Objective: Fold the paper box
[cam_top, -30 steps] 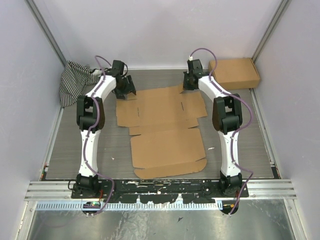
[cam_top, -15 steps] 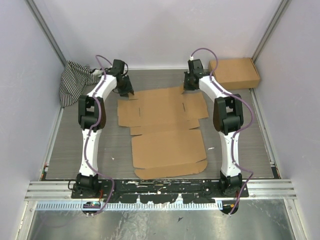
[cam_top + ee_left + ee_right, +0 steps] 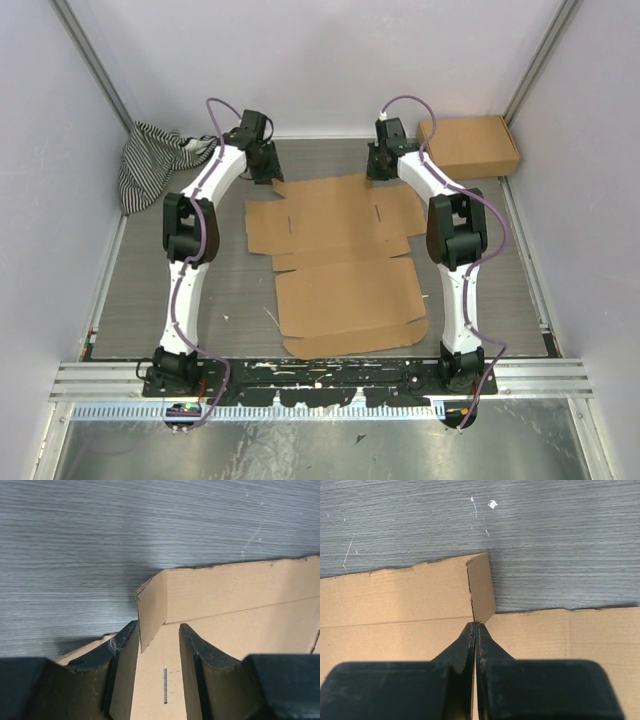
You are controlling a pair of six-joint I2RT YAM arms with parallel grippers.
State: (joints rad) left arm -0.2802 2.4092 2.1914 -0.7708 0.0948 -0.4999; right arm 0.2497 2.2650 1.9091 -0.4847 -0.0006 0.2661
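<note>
Paper box (image 3: 340,265): flat sheet, shifted rightward since earlier. Left pincer (image 3: 156,630): moved to the far-edge flap, narrowly parted around it. Right pincer (image 3: 476,626): pinched shut on the far tab.

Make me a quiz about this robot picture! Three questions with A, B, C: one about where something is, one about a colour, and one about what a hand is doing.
1. Where is the striped cloth?
A. back left corner
B. front right corner
C. right in the middle

2. What colour is the paper box?
A. blue
B. brown
C. white

3. The right hand is
A. wide open
B. pinched shut on a flap
C. out of sight

Answers: 1 A, it lies bunched at the back left. 2 B, it is plain brown cardboard. 3 B, the right wrist view shows it closed on a raised tab.
</note>
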